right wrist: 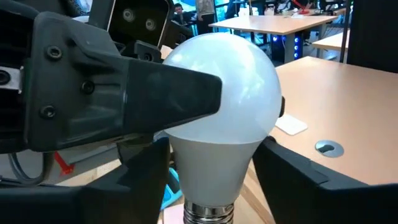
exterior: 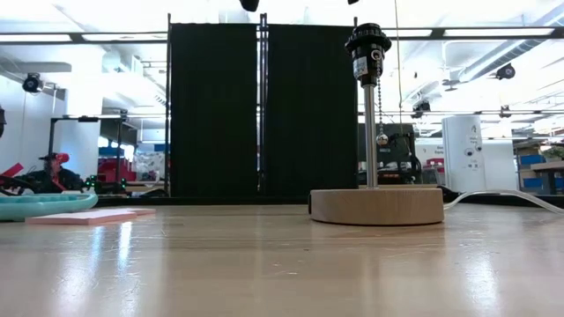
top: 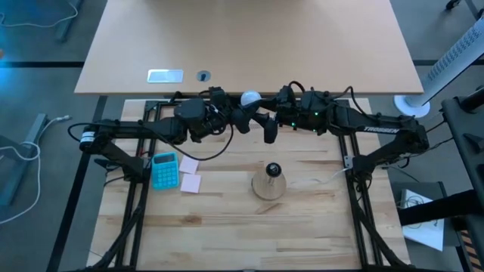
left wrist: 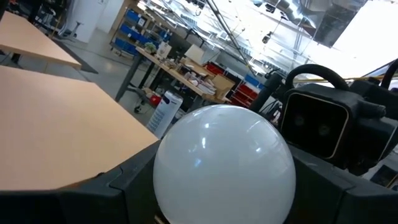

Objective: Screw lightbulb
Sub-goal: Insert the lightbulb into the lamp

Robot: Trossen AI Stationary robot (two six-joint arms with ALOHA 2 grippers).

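Lightbulb (top: 250, 97) handover, up behind the lamp (top: 268, 183).
Both my grippers (top: 243, 115) (top: 266, 121) clamp it; uneven release could drop it.

Black curtain (exterior: 264, 106), tan tables (right wrist: 298, 22), bright ceiling lights (exterior: 88, 13)

White pear-shaped lightbulb (top: 250, 98), held aloft, silver screw base downward, at 12 o'clock above the table.
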